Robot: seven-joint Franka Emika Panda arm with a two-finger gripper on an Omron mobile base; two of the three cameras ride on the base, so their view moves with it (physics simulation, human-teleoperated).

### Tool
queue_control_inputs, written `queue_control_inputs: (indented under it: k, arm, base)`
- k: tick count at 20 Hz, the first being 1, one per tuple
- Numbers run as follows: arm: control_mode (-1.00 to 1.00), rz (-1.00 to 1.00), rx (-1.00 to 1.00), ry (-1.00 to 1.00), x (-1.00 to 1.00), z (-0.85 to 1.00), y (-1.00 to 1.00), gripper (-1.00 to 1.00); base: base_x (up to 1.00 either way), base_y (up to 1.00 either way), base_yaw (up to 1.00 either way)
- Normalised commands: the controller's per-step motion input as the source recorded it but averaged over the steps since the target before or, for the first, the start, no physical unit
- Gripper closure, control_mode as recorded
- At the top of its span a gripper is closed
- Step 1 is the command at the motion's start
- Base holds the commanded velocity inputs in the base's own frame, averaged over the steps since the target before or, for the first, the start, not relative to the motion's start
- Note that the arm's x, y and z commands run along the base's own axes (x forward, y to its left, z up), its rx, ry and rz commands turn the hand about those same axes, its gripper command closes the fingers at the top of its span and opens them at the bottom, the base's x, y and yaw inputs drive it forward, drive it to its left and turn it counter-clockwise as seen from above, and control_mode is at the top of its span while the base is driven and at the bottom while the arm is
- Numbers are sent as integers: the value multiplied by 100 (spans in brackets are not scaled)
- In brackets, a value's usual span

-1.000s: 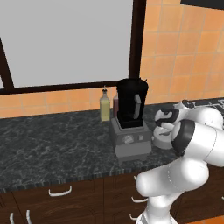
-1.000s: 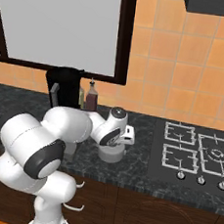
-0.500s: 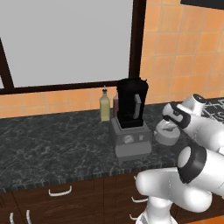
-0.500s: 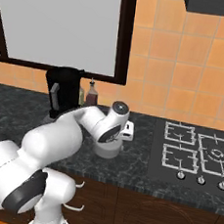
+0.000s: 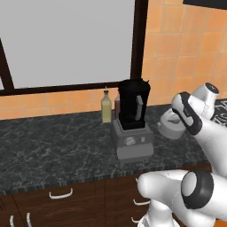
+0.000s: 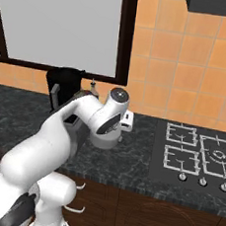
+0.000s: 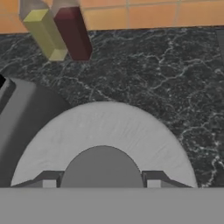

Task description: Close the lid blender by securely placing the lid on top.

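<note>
Two bottles (image 7: 57, 33) stand behind the upright blender (image 5: 133, 122); the pincer (image 7: 101, 180), spread, straddles the lid (image 7: 109, 135), knob up.

- One tall black blender jar with a grey handle strip (image 5: 133, 104), standing on one boxy grey base (image 5: 133, 142).
- One round dial (image 5: 129, 141) on the front of that base.
- One round light-grey lid with a raised central knob (image 7: 105, 148).
- Two slim bottles behind the blender: one yellowish oil bottle (image 5: 106, 107) and one dark red bottle (image 7: 73, 31).
- One dark speckled stone worktop (image 5: 53, 146).
- One large window with a dark frame (image 5: 66, 42).
- One gas hob (image 6: 200, 152) with three burner grates and three front knobs in view.
- One dark hood (image 6: 219, 5) above the hob.
</note>
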Motion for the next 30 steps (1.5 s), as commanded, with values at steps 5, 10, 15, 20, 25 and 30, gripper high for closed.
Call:
queue_control_inputs:
  k: [5,10,15,20,25,30]
  arm:
    - [-100,-3,5,-6,-18,100,0,100]
    - [-100,-3,0,-5,-25,99,0,100]
    - [-100,0,0,-10,-21,96,13,100]
    - [-100,0,2,-22,-24,93,21,100]
    - [-100,0,3,-22,-23,81,29,100]
    - [-100,0,0,-12,-16,68,42,100]
  base:
    - [0,0,0]
    - [0,0,0]
    - [0,0,0]
    - [0,0,0]
    - [0,0,0]
    - [0,0,0]
